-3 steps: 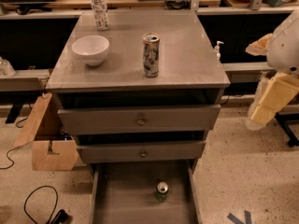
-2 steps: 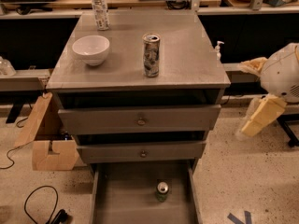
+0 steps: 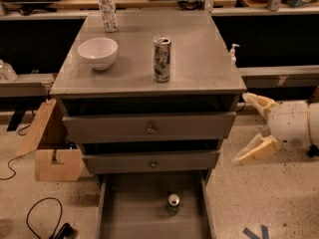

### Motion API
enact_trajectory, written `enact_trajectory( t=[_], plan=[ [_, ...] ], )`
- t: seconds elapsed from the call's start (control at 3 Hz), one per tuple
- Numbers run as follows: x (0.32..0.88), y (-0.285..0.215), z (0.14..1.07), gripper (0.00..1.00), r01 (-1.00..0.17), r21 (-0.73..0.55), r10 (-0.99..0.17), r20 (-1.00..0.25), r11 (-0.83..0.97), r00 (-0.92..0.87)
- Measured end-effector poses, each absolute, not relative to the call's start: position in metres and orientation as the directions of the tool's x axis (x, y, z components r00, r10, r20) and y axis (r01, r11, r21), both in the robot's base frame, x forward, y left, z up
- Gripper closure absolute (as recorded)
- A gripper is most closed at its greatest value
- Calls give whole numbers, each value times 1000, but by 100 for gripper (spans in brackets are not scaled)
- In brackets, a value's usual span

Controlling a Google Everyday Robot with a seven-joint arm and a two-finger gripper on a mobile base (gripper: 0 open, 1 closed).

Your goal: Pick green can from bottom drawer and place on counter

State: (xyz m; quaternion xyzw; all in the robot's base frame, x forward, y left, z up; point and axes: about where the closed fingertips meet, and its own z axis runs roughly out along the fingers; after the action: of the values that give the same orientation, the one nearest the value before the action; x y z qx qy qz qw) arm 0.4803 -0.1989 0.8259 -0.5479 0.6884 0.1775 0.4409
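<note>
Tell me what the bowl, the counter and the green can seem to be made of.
The bowl looks like glazed ceramic, perhaps plastic: white, smooth, softly shiny. The counter looks like grey metal, with dull gloss and faint reflections. The green can, in the bottom drawer, seems thin metal: bright silver lid. The open gripper, right of the cabinet, looks like pale plastic.

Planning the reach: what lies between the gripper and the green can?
Camera view: speckled floor and the bottom drawer's right wall separate the green can from the gripper, right of the cabinet.
</note>
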Motion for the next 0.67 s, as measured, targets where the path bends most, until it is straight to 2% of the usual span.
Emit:
enact_trajectory(
  t=[0.33,0.67],
  plan=[
    [463,-210,785,0,-902,-258,-482,-874,347,65],
    [463,-210,785,0,-902,-258,-482,-874,347,65]
  ],
)
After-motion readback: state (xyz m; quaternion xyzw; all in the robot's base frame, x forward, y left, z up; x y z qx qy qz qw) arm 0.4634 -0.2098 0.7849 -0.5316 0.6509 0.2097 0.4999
